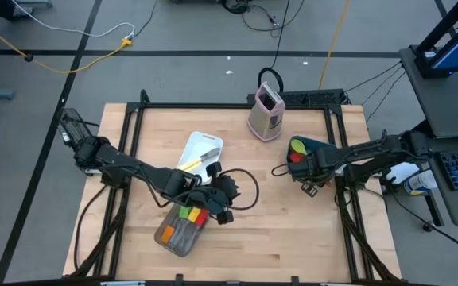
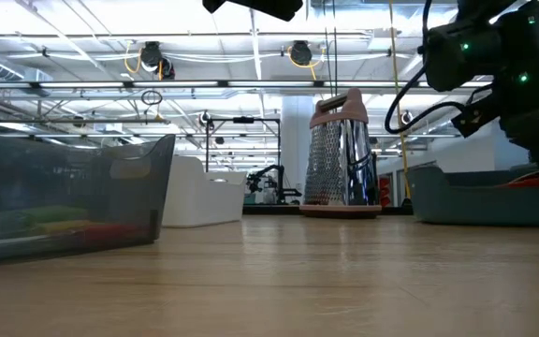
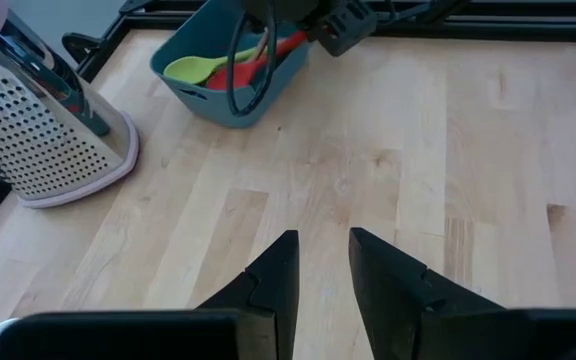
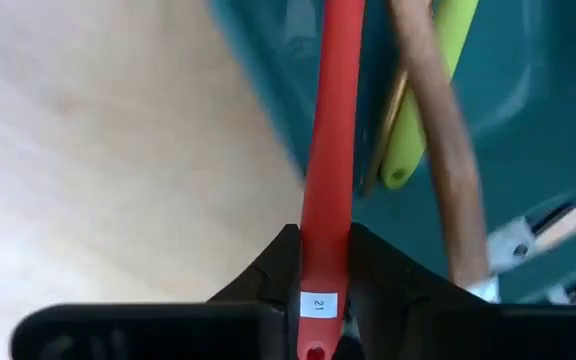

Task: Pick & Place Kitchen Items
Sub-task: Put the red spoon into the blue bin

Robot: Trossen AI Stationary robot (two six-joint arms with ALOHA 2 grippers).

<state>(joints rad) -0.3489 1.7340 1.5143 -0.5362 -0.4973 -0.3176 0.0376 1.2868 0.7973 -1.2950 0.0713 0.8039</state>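
Observation:
My right gripper (image 1: pixel 296 165) (image 4: pixel 325 240) is at the near-left edge of the teal bin (image 1: pixel 318 149) and is shut on a red utensil (image 4: pixel 330 120). In the bin lie a green spoon (image 4: pixel 423 90), a brown wooden spoon handle (image 4: pixel 438 130) and a gold handle (image 4: pixel 388 120). My left gripper (image 1: pixel 227 191) (image 3: pixel 320 255) hangs over the table's middle, its fingers a little apart and empty. Just near-left of it, a grey pan (image 1: pixel 181 230) holds green, yellow, red and orange utensils. A yellow-handled knife (image 1: pixel 197 159) lies on the white tray (image 1: pixel 203 143). My right gripper pinches the red utensil's handle near its free end (image 4: pixel 320 262) between its two fingers; a small white label sits there. The handle runs forward out of the fingers and over the bin's rim. Its head shows beside the green spoon.
An upright pink-and-steel box grater (image 1: pixel 266 111) (image 2: pixel 342 154) stands at the far middle, just far-left of the bin. Bare wood lies between the pan and the bin and along the near edge. Cables loop beside both grippers.

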